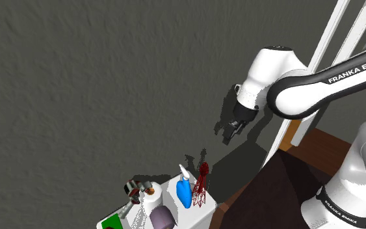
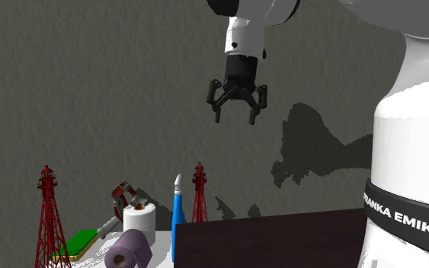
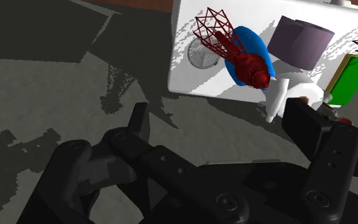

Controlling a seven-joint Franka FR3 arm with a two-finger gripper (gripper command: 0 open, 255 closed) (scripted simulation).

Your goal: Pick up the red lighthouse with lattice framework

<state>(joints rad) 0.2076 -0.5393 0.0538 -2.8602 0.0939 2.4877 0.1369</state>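
Black two-finger gripper (image 2: 236, 115) is wide open, empty, high above the work. Below it, the red lattice-frame lighthouse (image 1: 201, 182) stands upright near the white table (image 3: 185, 83) edge, just beside a blue white-nozzled bottle (image 1: 184, 192). Probably light, with fragile struts. Pinch the solid upper body, gently.

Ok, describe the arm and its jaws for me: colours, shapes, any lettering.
The white Franka arm is built of glossy, rounded shells with dark joints between them. Its dark bands carry white FRANKA EMIKA lettering, which the second exterior view also shows low on the body. The jaws are all black and blocky. The wrist view shows round screw recesses along their mounts.
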